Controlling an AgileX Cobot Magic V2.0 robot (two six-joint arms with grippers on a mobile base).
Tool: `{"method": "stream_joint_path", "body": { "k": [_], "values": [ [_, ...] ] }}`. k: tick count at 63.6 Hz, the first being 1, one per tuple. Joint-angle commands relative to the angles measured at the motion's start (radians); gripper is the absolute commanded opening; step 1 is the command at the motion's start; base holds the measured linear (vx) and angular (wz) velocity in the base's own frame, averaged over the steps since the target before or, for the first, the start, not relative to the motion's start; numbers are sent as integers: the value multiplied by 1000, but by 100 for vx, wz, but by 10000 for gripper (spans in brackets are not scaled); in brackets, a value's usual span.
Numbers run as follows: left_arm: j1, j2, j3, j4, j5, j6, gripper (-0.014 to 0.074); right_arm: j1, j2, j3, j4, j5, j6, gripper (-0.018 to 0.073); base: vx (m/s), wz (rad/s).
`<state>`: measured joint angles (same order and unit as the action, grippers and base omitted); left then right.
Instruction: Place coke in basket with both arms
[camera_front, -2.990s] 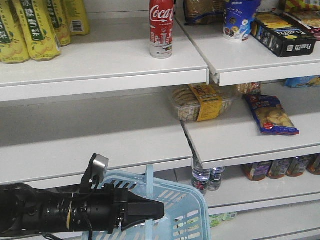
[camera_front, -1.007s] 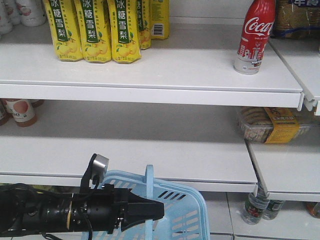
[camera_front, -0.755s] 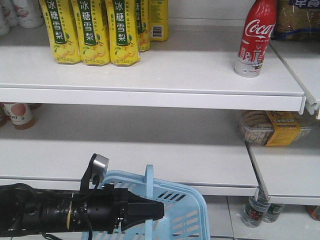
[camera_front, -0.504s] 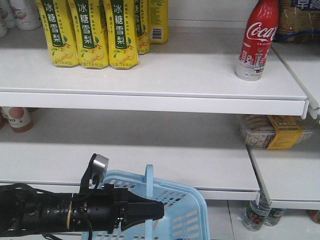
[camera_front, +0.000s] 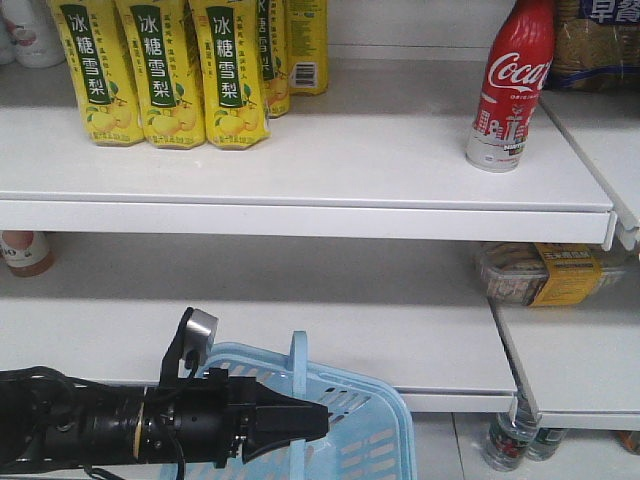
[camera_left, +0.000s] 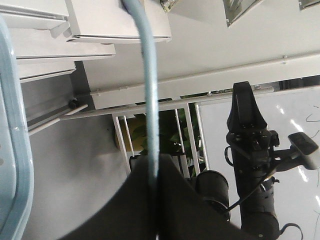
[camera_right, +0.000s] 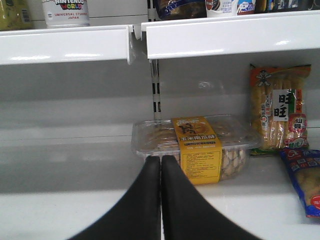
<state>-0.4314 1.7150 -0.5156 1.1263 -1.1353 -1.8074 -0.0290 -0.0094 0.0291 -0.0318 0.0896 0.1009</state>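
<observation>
Left hand (camera_front: 316, 424), bottom left of front view: pinching the basket's (camera_front: 385, 412) swing handle (camera_left: 150, 100). Wrist view shows the handle running straight up from between the closed jaws. The basket hangs low, in front of the lower shelf's (camera_front: 300, 330) front edge. No coke is visible in the part of it that shows.

Right hand (camera_right: 161, 161): fingers pressed together, holding nothing. It points at a biscuit box (camera_right: 200, 145) on the lower shelf, apart from it.

Coke (camera_front: 512, 85): upright on the upper shelf (camera_front: 300, 170), near its right end, well apart from the yellow cartons (camera_front: 160, 70) at back left. Neither hand touches it.

Judgement: the basket is carried, and that half is done. Left to do: the right hand spreads, rises to the upper shelf, takes the coke and lowers it into the basket.
</observation>
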Motion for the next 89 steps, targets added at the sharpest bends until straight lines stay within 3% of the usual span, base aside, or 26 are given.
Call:
{"method": "stream_joint_path", "body": {
  "k": [1, 89],
  "values": [
    [-5, -46, -13, -38, -239, 6, -6, -6, -18, 14, -3, -74, -2, -9, 3, -1],
    [-5, -46, -13, -38, -239, 6, -6, -6, -18, 14, -4, -74, -2, -9, 1, -1]
  ]
}}
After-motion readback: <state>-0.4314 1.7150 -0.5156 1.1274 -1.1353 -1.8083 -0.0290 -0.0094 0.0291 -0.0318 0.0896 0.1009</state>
